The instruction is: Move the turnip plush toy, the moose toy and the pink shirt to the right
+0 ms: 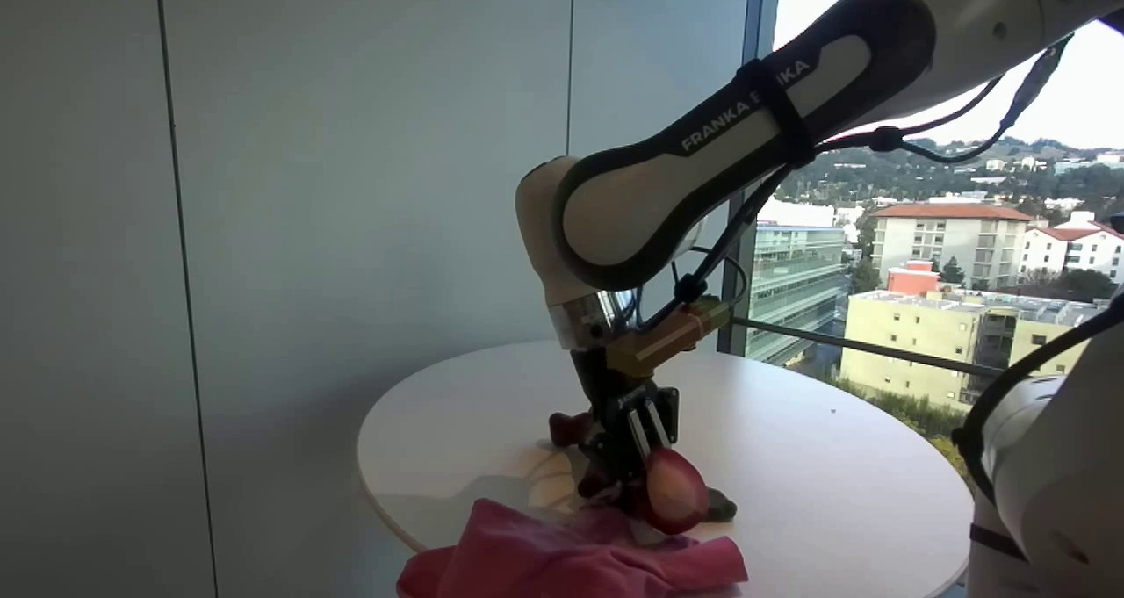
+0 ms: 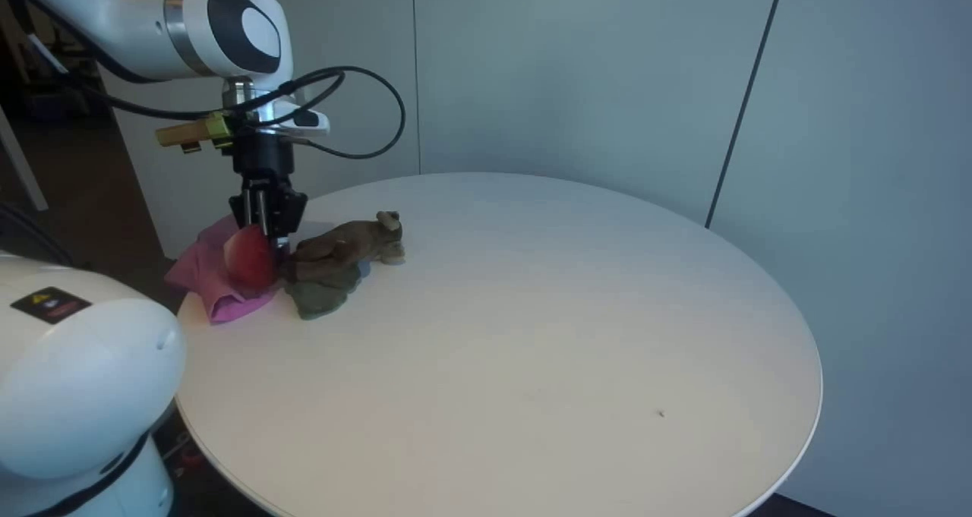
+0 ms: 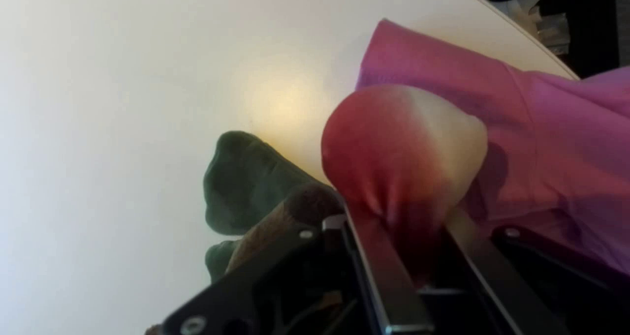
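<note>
White counter [image 3: 108,128], with the turnip plush toy [image 3: 389,138] pinched and, by my reading, due to be lifted

Wrist view: the claw [image 3: 399,219] has its jaws partway apart, with the red body of the turnip plush toy between them. Cloth puckers there, so the hold looks firm. Green leaves [image 3: 246,187], apparently the toy's own, lie beside it, and a brown piece of the moose toy [image 3: 273,227] crosses over them. Behind the bulb spreads the pink shirt [image 3: 566,153].

In an exterior view, all three things sit close together near the counter's edge. The moose toy [image 2: 342,247] lies just beside the claw, head pointing away, covering part of the leaves. Raise the turnip plush toy straight up and slowly, so the leaves slide free instead of dragging the moose toy; only after that swing sideways.

In an exterior view, a window [image 1: 922,229] stands beyond the counter and the Franka arm [image 1: 720,133] reaches down from the upper right. The pink shirt bunches in the foreground with the bulb at its border; whether they touch, I cannot tell. Best to give the bulb height enough to pass those folds, and to loosen the pinch only once it rests on the counter. Which side counts as right, the pictures do not settle.
</note>
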You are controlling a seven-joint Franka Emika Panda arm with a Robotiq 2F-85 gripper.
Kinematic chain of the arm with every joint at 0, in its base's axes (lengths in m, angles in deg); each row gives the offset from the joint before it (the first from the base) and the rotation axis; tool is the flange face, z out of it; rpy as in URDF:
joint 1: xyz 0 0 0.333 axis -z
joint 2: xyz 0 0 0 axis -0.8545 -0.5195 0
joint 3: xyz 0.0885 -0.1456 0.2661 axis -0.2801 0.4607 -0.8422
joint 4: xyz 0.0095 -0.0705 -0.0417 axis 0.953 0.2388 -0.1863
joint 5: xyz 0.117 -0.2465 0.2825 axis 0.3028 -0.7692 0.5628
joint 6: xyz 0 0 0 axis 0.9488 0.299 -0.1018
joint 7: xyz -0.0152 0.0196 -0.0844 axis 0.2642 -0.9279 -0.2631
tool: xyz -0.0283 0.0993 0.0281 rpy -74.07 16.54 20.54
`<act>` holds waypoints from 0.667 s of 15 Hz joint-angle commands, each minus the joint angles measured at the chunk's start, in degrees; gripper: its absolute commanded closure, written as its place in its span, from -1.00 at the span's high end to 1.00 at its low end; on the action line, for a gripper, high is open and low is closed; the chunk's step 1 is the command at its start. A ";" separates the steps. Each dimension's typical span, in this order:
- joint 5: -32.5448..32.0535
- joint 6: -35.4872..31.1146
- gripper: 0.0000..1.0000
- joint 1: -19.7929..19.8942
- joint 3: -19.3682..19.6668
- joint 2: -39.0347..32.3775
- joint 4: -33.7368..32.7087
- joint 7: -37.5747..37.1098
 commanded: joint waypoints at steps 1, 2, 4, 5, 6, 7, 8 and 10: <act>-9.45 0.43 -0.91 3.20 0.23 0.80 -7.49 -0.76; -13.01 0.87 -0.87 4.01 0.48 0.80 -9.65 0.00; -19.90 -1.29 -0.87 6.24 1.38 -0.57 -14.41 0.24; -23.75 -3.04 -0.87 7.66 2.02 -2.26 -16.98 0.08; -26.79 -4.96 -0.87 8.60 2.33 -3.03 -18.34 -1.19; -30.17 -7.24 -0.87 9.66 2.55 -3.87 -18.89 -2.82; -33.56 -9.60 -0.87 10.65 2.79 -4.67 -19.34 -4.37; -41.38 -13.79 -0.87 12.30 3.02 -5.74 -18.13 -8.79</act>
